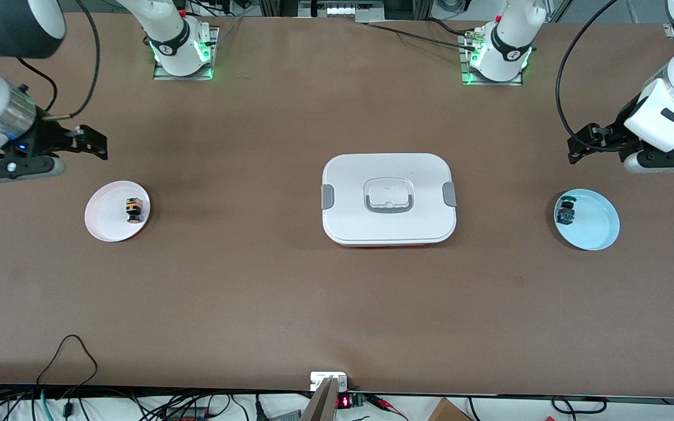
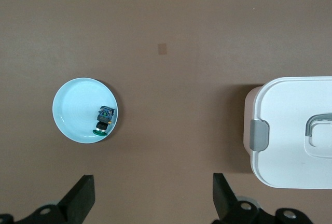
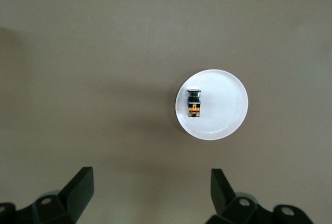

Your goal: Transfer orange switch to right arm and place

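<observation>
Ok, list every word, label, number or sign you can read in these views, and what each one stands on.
No text is readable in any view.
Round marks on the black collars of the right arm's base and the left arm's base: too small to read.
Red digits on the small display at the table edge nearest the front camera: too blurred to read.
White lidded box, pink plate, blue plate: no markings.

The white lidded box (image 2: 290, 130) runs off the left wrist view's edge
</observation>
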Controlling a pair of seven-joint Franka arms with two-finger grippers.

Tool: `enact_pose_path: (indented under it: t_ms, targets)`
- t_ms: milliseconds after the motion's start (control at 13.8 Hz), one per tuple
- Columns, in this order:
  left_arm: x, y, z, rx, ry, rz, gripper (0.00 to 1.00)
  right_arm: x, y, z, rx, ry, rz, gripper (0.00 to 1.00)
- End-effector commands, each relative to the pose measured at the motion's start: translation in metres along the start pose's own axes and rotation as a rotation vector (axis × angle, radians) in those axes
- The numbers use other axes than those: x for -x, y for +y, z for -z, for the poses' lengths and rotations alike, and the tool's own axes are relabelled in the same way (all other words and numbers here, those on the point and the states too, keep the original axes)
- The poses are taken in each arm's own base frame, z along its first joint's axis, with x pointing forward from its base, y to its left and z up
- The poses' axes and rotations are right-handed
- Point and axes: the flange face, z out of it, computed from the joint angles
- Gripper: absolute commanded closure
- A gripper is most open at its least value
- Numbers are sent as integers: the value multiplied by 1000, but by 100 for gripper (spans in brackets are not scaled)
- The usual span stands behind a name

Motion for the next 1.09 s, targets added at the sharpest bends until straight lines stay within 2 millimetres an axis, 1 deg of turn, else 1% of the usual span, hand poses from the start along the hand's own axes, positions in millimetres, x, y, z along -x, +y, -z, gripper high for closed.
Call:
enact_pose_path:
  t_ms: [0,72,217,290,507,797,1014]
  targets:
    - [-4,-3,4,14,-2,19,0,-3,-6,20,-44,0,27,0]
    - [-5,-4,3,16,-3,22,0,5,-11,25,-83,-27,26,0]
    - [-5,-4,4,14,-2,40,0,18,-20,27,-182,-95,20,0]
    - [-4,-3,5,15,0,38,0,22,-21,36,-216,-76,15,0]
    - [-4,1,5,13,0,34,0,20,-19,37,-195,-59,11,0]
    - [-2,2,10,9,-4,30,0,19,-18,36,-128,-54,0,0]
    - [3,9,11,-3,-23,17,0,17,-17,33,-125,-54,1,0]
